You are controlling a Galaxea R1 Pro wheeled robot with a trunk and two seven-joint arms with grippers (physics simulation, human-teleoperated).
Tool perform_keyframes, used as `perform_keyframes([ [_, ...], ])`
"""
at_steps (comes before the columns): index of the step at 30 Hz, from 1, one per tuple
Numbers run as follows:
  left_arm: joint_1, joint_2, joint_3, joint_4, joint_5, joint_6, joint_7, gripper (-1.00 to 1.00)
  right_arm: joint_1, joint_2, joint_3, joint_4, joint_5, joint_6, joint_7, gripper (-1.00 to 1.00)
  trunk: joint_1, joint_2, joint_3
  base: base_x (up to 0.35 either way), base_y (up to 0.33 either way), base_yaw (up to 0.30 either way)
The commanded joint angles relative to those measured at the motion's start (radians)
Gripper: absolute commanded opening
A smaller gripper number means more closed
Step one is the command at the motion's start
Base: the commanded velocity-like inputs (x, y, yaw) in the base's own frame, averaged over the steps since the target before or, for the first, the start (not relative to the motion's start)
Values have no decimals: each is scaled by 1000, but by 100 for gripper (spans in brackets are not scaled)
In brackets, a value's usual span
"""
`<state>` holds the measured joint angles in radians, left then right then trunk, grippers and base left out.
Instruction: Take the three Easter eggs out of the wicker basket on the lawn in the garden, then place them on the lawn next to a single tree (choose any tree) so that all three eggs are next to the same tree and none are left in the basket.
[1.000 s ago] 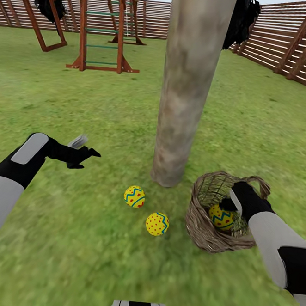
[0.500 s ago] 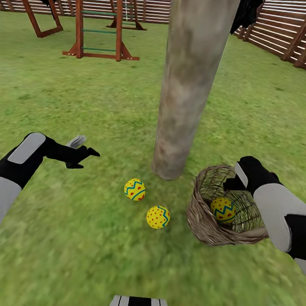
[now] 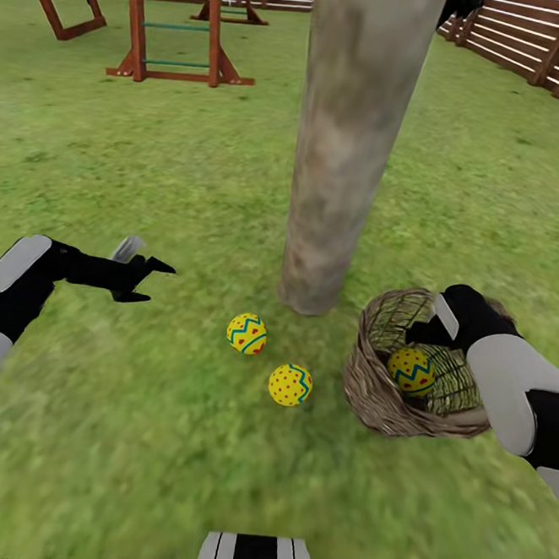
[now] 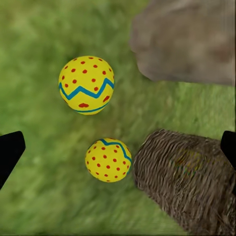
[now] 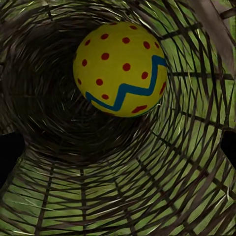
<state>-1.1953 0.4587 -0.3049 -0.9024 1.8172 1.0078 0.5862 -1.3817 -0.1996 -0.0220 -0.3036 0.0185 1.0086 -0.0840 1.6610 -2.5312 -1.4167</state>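
The right pincer (image 3: 423, 333) reaches into the wicker basket (image 3: 371, 398) above the last egg (image 3: 411, 371), spread wide, holding nothing; the left pincer (image 3: 148, 278) hovers wide open, empty.

Two Easter eggs (image 4: 86, 84) on lawn (image 4: 34, 59), wicker basket (image 4: 189, 184), tree (image 4: 189, 39) base

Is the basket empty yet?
No. One egg still lies inside the basket; the right wrist view shows it against the weave. Two eggs sit on the grass.
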Motion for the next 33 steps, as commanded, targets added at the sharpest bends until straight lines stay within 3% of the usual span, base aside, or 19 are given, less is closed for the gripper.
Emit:
perform_keyframes([
  [1, -8, 23, -10, -35, 91, 0, 71, 100, 0, 0, -5, -1, 1, -8, -1, 100, 0, -1, -5, 0, 0, 0],
  [3, -25, 43, -29, -58, 154, 1, 127, 100, 0, -1, -6, 0, 1, -17, -1, 100, 1, -1, -12, 0, 0, 0],
  [5, -59, 67, -75, -73, 216, 1, 165, 100, 0, -1, -7, 0, 1, -24, -1, 100, 2, -2, -20, 0, 0, 0],
  [6, -68, 71, -87, -75, 229, 1, 170, 100, 0, -1, -7, 0, 1, -25, -1, 100, 2, -2, -24, 0, 0, 0],
  [7, -92, 82, -110, -79, 256, 1, 179, 100, 1, -1, -8, 0, 1, -26, 0, 100, 3, -2, -28, 0, 0, 0],
  [8, -183, 124, -196, -95, 346, 1, 194, 100, 1, -4, -8, 0, 1, -29, 1, 100, 3, -2, -32, 0, 0, 0],
  [9, -199, 132, -212, -99, 364, 1, 196, 100, 1, -6, -8, 0, 1, -30, 1, 100, 4, -2, -36, 0, 0, 0],
  [11, -259, 158, -264, -113, 431, 1, 201, 100, 1, -11, -9, 0, 1, -37, 2, 100, 5, -3, -43, 0, 0, 0],
  [13, -293, 174, -290, -139, 472, 2, 200, 100, 1, -14, -9, 0, 1, -42, 2, 100, 6, -3, -51, 0, 0, 0],
  [19, -314, 193, -346, -215, 499, -1, 202, 100, 1, -16, -33, -5, 1, -62, 3, 100, 8, -5, -74, 0, 0, 0],
  [23, -315, 195, -356, -221, 501, -1, 202, 100, 1, -16, -40, -21, 1, -91, 2, 100, 10, -6, -90, 0, 0, 0],
  [29, -316, 200, -400, -222, 497, -7, 198, 100, 1, -14, -41, -26, 3, -136, 1, 100, 13, -7, -113, 0, 0, 0],
  [33, -316, 208, -405, -222, 497, -7, 198, 100, 1, -14, -41, -27, 5, -167, 0, 100, 15, -8, -128, 0, 0, 0],
])
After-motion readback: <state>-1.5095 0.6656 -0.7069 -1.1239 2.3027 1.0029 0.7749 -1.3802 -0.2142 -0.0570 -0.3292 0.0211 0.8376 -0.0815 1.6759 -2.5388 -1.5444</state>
